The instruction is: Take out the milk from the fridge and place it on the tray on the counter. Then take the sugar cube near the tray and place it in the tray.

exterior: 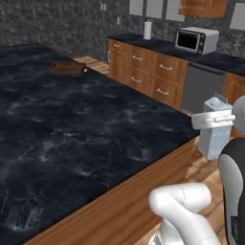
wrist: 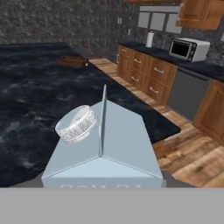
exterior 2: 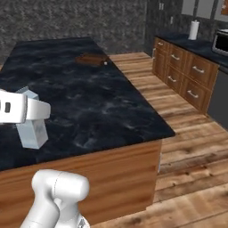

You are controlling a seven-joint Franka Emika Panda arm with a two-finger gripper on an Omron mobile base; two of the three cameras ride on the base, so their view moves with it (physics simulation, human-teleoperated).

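Observation:
The milk [exterior: 215, 139] is a pale blue-white carton with a gabled top and a round cap, hanging in the air off the near right end of the counter [exterior: 72, 134]. My gripper [exterior: 216, 123] is shut on its upper part, and the white hand crosses the carton [exterior 2: 32, 131] in the right base view. In the hand view the carton's gable [wrist: 105, 148] hides the fingertips. The dark-brown tray [exterior: 67, 68] lies far away at the counter's back edge, also seen as the tray [wrist: 72, 61]. The sugar cube [exterior 2: 105, 63] is a tiny white speck just right of it. The fridge is out of view.
Across a wooden floor aisle [exterior 2: 187, 129], a second counter over orange-brown cabinets [exterior: 153, 67] carries a toaster oven [exterior: 196, 40] and a paper towel roll [exterior: 148, 29]. A grey dishwasher front [exterior: 203, 86] stands beside the cabinets. The black countertop stretches wide between carton and tray.

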